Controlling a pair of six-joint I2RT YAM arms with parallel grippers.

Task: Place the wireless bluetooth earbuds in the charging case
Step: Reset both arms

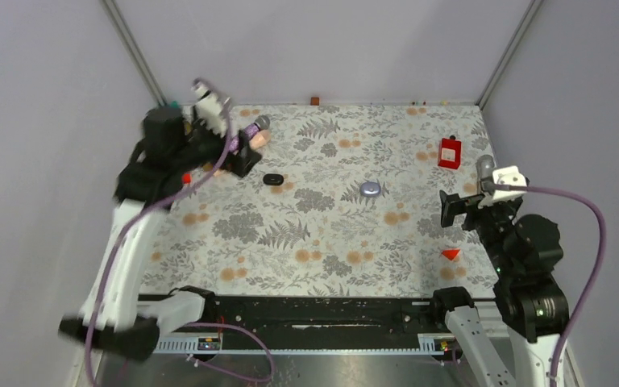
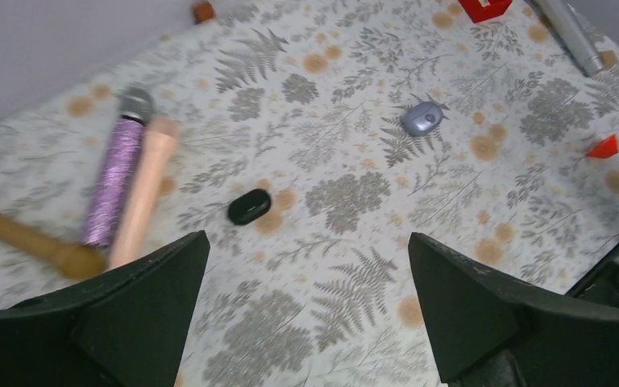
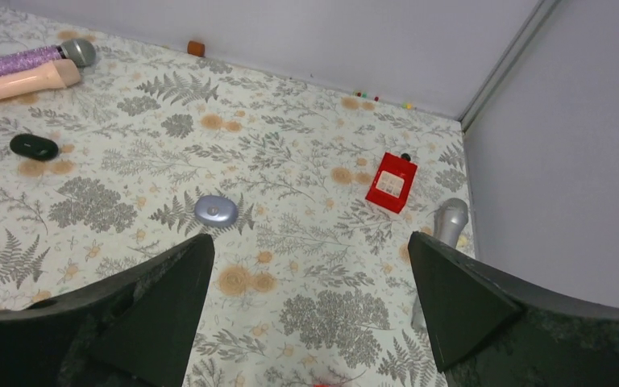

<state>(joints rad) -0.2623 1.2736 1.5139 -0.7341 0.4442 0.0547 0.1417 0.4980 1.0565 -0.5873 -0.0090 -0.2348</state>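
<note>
I see two small things mid-surface that could belong to the task: a black oval pod (image 1: 273, 179) and, well apart to its right, a silvery-blue oval pod (image 1: 370, 189). Either may be the charging case; both look closed from every view, and I cannot make out any loose earbuds on the surface (image 1: 322, 242). That fits earbuds already seated under a shut lid, or earbuds I simply can't resolve at this size, so I won't call the job done or pending. My left claw (image 2: 306, 282) hangs spread wide over the far-left area, holding nothing, with the black pod just ahead of its fingers. My right claw (image 3: 306, 290) is likewise spread and empty near the right edge, the silvery pod ahead of it.
</note>
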